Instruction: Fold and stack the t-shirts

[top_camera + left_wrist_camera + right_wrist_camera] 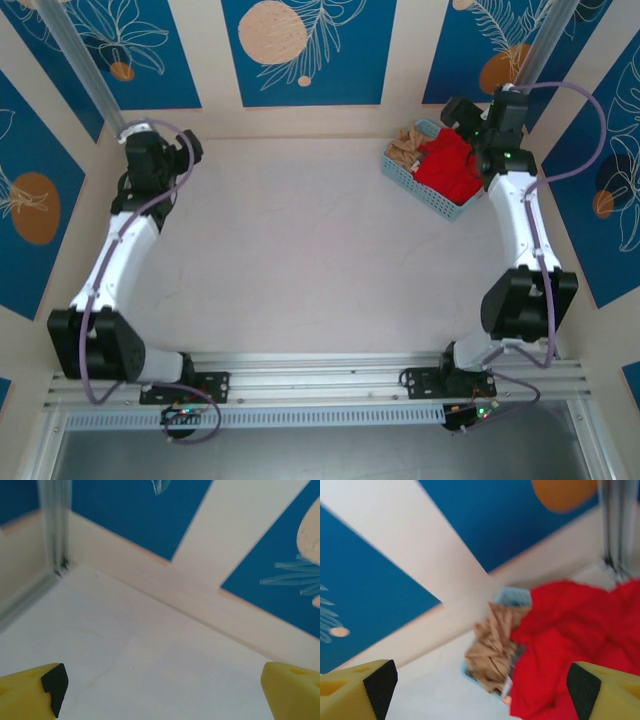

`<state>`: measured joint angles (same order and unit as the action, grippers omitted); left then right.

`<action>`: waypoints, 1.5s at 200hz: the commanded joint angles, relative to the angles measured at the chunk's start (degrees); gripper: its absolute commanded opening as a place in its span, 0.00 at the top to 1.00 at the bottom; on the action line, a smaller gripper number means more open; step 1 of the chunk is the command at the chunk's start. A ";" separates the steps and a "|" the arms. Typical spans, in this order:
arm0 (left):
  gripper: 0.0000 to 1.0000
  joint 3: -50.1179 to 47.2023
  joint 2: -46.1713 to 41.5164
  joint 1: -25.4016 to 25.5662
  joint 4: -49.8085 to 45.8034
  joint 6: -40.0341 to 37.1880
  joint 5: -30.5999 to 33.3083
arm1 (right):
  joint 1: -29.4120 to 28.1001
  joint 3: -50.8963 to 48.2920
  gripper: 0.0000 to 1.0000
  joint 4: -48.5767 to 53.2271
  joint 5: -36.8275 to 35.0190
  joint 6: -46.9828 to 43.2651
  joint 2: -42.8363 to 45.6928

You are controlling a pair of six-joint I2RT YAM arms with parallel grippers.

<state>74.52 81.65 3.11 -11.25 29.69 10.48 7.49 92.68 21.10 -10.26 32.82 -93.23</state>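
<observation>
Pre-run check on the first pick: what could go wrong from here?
1. The red t-shirt and tan t-shirt lie crumpled against each other in the basket; the open right gripper by them may grab both.
2. Cloth may snag the lattice, so a pull could drag or tip the basket.

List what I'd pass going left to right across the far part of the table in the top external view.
left gripper → bare table → tan t-shirt → red t-shirt → right gripper, above the red t-shirt's right side.
</observation>
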 commanded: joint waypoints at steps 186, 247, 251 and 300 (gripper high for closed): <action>0.20 5.27 4.09 20.61 -16.95 1.57 -17.50 | 5.94 11.05 1.00 7.59 12.94 5.14 -22.37; 0.25 5.28 1.76 20.59 -19.92 0.88 -13.38 | -2.65 12.89 1.00 5.19 4.16 2.72 -4.11; 0.25 5.28 1.74 20.57 -20.08 0.89 -13.11 | -3.34 13.99 1.00 5.42 3.68 2.32 -3.52; 0.25 8.90 2.15 20.53 -26.34 1.17 -2.94 | -14.28 31.89 1.00 8.80 6.39 -3.97 -0.89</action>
<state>79.55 84.75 23.79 -32.62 31.40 0.36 -2.72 116.97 29.41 -5.58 33.45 -95.46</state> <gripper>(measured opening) 0.747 0.048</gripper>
